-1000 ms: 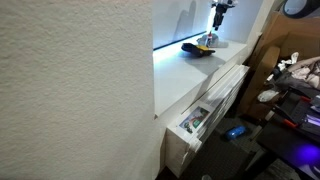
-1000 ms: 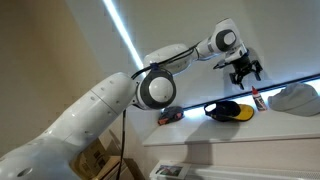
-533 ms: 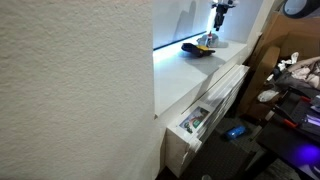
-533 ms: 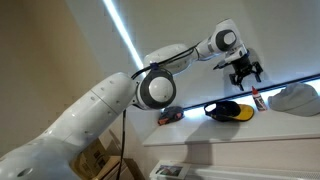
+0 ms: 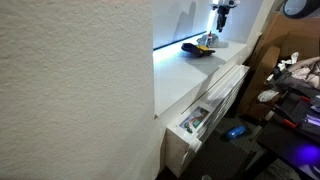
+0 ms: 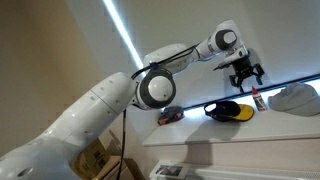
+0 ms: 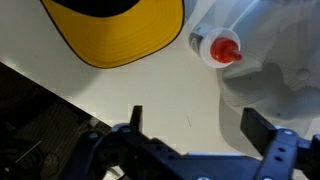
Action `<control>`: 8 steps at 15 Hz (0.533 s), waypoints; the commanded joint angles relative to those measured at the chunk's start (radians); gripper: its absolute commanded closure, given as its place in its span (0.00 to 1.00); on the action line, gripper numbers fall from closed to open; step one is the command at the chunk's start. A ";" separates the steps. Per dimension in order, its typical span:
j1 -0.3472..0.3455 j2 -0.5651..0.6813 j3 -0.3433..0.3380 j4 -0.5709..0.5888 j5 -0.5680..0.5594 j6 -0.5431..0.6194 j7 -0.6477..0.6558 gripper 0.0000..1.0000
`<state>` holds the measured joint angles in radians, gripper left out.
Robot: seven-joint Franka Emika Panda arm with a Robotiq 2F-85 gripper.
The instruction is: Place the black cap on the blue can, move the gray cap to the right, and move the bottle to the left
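Arm: your white arm (image 6: 100,110) fills the near side of an exterior view, big round elbow up front, reaching away over the counter (image 6: 200,135).
Small item: just past that elbow, at the counter's near end, sits a small bluish-and-red thing (image 6: 168,117). It's too small for me to tell you what it is.
Black cap: next along, the black cap (image 6: 228,110) lies on the counter with the yellow underside of its brim showing. In the wrist view that yellow brim takes the top left corner. In an exterior view the black cap (image 5: 198,47) sits below your wrist on the bright strip of counter.
Pincer: your pincer (image 6: 245,72) hangs in the air above the counter, over the gap between black cap and bottle, touching nothing. Jaws are spread wide and hold nothing. In the wrist view the pincer (image 7: 198,122) has only bare white counter between its two dark fingers (image 7: 135,120).
Bottle: the bottle (image 6: 258,98) stands upright, red top up, just beyond the black cap. From the wrist, the bottle (image 7: 222,48) has its red top close beside the yellow brim's edge, not touching it.
Gray cap: farthest out, the gray cap (image 6: 295,97) rests on the counter past the bottle, at the frame's edge.
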<state>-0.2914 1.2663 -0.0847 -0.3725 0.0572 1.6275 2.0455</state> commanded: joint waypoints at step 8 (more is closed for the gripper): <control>0.038 -0.028 -0.005 -0.014 -0.032 0.025 -0.131 0.00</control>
<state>-0.2541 1.2529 -0.0865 -0.3625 0.0226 1.6432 1.9152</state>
